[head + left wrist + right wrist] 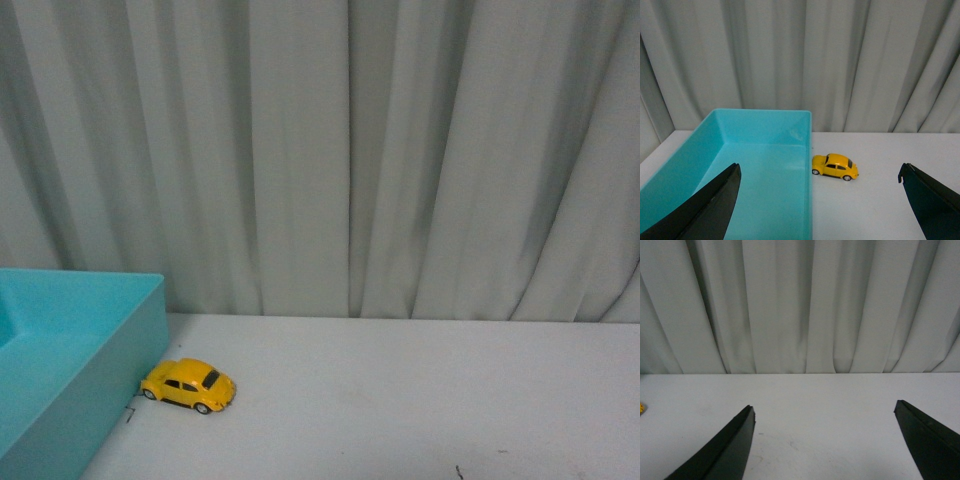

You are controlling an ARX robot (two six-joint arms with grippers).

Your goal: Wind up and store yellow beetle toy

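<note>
The beetle [188, 385] stands on its wheels on the bench [420, 400], just outside the teal bin [100, 340], with one end right at the bin's side wall; I cannot tell if they touch. The left hand [819, 169] faces bin and beetle, fingers wide apart, empty. The right hand [824, 407], well away from the bin, is likewise spread.

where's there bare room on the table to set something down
The white table is bare from the yellow beetle toy rightward to the frame edge and back to the curtain. Inside the teal bin the floor shows nothing either. Crowded only where the toy sits close beside the bin's wall.
</note>
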